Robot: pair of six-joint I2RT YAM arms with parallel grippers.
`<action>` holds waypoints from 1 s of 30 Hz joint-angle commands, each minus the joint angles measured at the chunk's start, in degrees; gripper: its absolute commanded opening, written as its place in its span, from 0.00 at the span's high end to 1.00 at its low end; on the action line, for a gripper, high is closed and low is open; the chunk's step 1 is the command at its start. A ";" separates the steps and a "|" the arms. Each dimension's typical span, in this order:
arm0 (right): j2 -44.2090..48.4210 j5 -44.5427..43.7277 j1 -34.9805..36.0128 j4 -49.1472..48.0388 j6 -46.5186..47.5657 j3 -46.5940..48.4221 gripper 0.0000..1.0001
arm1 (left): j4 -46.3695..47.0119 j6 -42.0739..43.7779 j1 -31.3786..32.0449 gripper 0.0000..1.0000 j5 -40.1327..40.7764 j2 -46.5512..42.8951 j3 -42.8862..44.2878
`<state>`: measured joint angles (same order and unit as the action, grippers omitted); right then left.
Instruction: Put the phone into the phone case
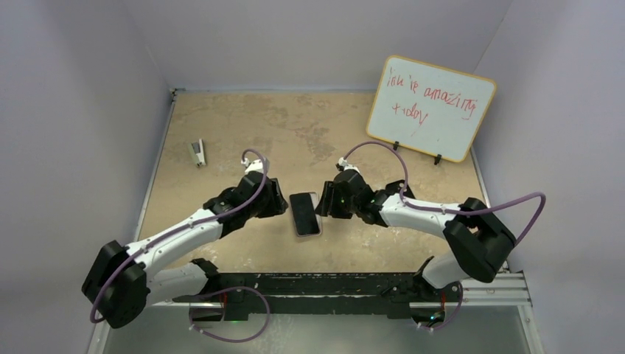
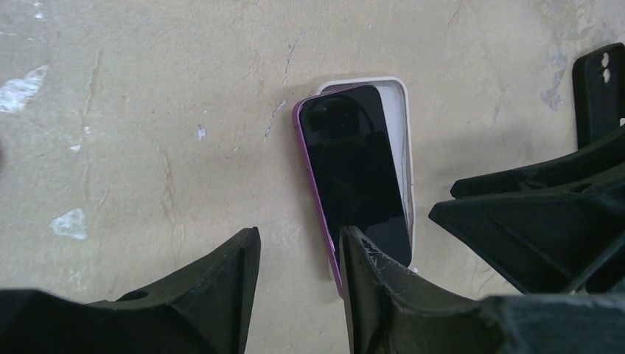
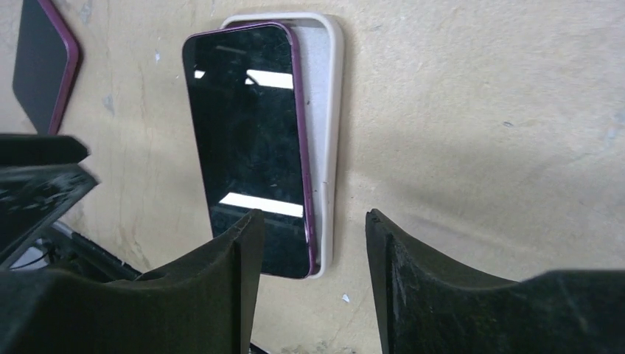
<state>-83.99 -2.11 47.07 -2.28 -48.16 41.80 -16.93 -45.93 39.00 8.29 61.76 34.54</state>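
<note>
Purple-edged phone (image 3: 247, 147) lies skewed on the white case (image 3: 329, 110), one long edge overhanging; left gripper (image 2: 298, 247) and right gripper (image 3: 311, 221) both spread, flanking it.

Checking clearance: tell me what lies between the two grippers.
Only the phone, lying askew in the case, sits between the left gripper and right gripper; the top view shows it.

Left tool (image 2: 300, 237); right tool (image 3: 313, 217); both agape
</note>
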 commanded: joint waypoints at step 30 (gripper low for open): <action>-12.74 16.00 -5.87 -21.75 6.61 -3.93 0.67 | 23.24 6.15 -1.69 0.83 -16.95 24.96 4.49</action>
<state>-95.15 12.29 40.91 -21.39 -43.77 38.92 1.93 -43.11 36.75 -4.08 85.62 36.91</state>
